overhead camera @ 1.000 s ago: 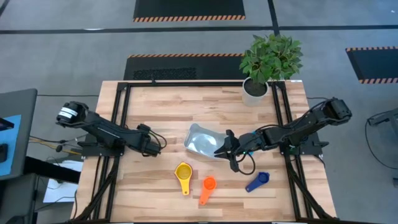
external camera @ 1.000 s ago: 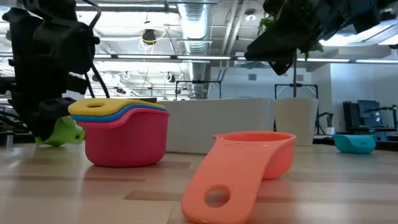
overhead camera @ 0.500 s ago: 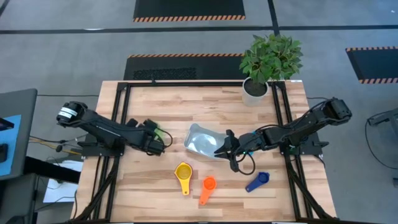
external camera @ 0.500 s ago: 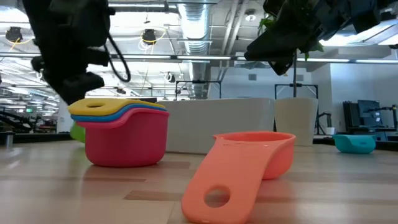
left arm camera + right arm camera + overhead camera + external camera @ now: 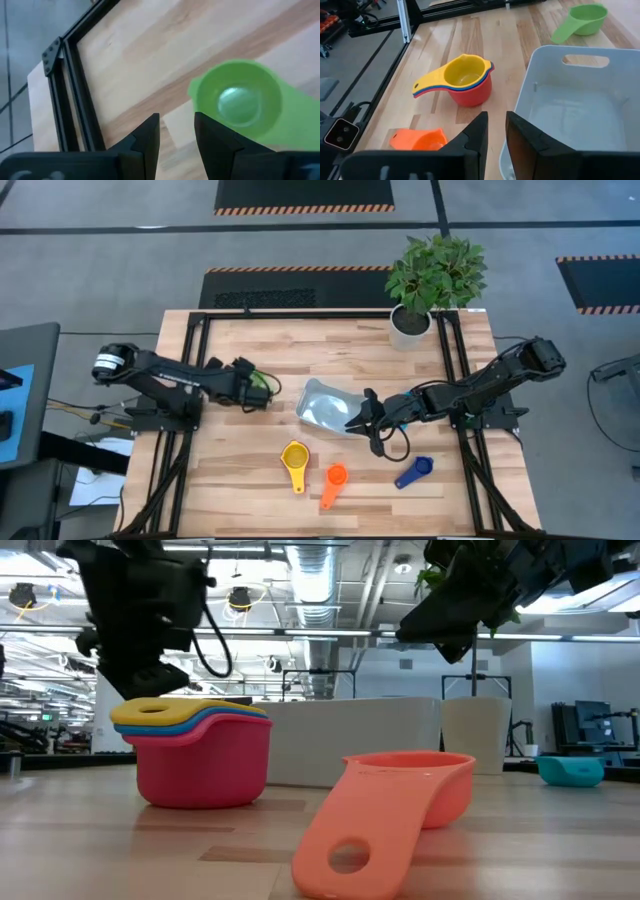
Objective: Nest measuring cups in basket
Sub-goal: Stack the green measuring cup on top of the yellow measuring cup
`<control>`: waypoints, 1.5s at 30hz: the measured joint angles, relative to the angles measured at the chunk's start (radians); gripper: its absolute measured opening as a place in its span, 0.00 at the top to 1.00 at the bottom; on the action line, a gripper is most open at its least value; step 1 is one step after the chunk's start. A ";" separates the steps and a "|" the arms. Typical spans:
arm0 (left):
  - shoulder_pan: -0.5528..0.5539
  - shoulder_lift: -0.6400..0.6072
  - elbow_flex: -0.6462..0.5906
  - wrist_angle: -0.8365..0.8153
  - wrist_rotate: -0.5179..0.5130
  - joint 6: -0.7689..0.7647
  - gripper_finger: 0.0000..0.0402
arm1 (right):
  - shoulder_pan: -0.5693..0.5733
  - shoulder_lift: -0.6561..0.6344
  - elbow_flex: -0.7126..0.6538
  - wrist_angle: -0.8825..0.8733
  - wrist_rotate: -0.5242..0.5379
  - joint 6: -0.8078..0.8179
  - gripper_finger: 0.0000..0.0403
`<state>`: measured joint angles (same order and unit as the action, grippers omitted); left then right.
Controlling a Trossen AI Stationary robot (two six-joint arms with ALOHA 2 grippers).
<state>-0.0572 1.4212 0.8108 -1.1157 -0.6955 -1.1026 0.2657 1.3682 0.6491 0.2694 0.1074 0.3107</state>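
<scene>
Five cup groups [image 5: 294, 454] on pale wooden table [image 5: 250, 480].

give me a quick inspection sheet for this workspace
surface: wooden table, black frame rails along its sides
job's things: basket holds no cups; yellow, blue and red stack stands beside it; orange cup, dark blue cup, green cup and light blue cup lie loose on the table
clutter: potted plant at the far edge
grippers: left gripper above the table next to the green cup, jaws apart, nothing between them; right gripper at the basket's edge
cables: black loop under the right gripper
surroundings: grey floor, striped mats; no people seen
</scene>
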 joint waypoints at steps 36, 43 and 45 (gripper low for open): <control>0.186 0.000 -0.138 0.284 0.255 0.221 0.73 | 0.003 0.000 0.000 -0.056 -0.002 0.005 0.77; 0.182 0.000 -0.141 0.338 0.235 0.353 0.92 | 0.001 0.000 0.000 -0.052 -0.002 0.005 0.77; 0.177 -0.003 -0.137 0.367 0.240 0.369 0.97 | 0.001 0.000 0.000 -0.052 -0.002 0.005 0.77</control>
<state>0.1197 1.4186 0.6740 -0.7488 -0.4551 -0.7334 0.2668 1.3685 0.6491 0.2176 0.1055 0.3152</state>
